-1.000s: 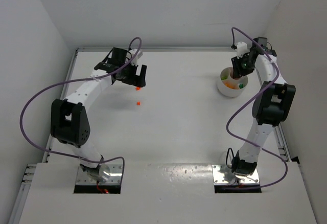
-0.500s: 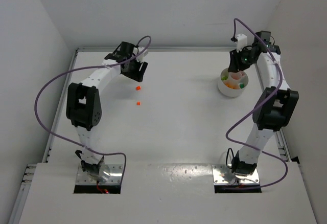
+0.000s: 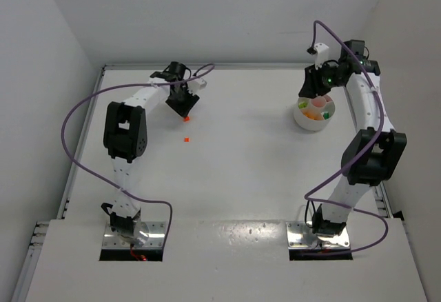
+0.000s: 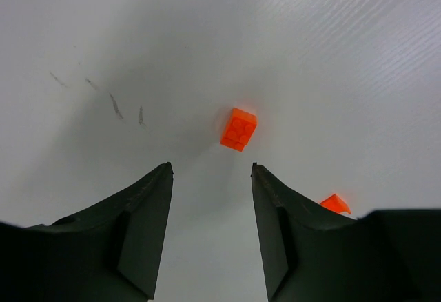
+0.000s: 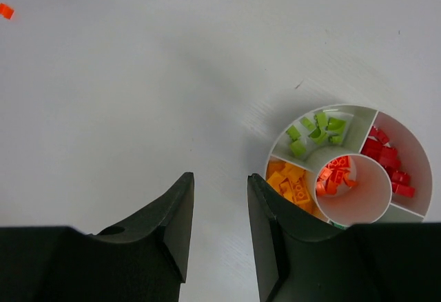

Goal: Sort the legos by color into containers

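Tabletop (image 3: 241, 171), white w/ faint scuffs (image 4: 114, 102), is sitting betw. white walls (image 3: 207, 12); L gripper (image 4: 211, 171) & R gripper (image 5: 220, 178) are gaping, empty.

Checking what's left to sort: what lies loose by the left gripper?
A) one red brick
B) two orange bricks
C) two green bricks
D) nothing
B: an orange brick lies ahead of the left gripper, a second orange brick beside its finger.

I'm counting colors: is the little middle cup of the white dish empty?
Not empty. The right wrist view shows a few orange-red bricks piled against the left wall of the middle cup in the dish.
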You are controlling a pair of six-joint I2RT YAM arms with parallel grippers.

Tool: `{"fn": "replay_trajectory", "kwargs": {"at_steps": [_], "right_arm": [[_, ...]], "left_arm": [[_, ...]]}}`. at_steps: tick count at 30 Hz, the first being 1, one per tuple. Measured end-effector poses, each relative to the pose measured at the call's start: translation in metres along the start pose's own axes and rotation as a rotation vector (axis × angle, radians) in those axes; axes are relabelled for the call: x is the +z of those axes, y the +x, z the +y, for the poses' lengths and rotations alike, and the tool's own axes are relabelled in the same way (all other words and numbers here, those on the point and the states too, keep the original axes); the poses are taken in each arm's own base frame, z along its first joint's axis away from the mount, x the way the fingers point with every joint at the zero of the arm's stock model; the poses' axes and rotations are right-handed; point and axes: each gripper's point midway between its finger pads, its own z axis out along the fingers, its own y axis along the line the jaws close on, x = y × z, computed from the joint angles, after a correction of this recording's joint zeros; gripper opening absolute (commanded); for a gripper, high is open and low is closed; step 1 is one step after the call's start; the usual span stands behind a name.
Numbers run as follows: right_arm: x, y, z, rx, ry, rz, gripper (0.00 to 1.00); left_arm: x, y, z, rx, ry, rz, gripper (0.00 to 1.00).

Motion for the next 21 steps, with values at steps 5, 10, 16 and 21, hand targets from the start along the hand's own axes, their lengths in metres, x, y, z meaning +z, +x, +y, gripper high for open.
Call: {"fn": "replay_trajectory", "kwargs": {"at_steps": [5,10,16,21], "right_arm": [[0.0,0.002,0.003,0.008,-0.011,0.009,0.37],[0.004,0.005,0.006,0.015,-0.025,0.02,0.39],[0.01,0.012,0.007,0.032,-0.042,0.045,0.39],[0.013,0.014,0.008,0.037,-0.05,0.054,0.39]], "left_arm": [[0.006,-0.005,-0.001,0.03,0.025,-0.01,0.55],[0.024,0.005,-0.007,0.038,0.064,0.022,0.55],[0.034,0.009,-0.009,0.038,0.085,0.042,0.53],[0.037,0.005,-0.008,0.038,0.086,0.033,0.48]]}}
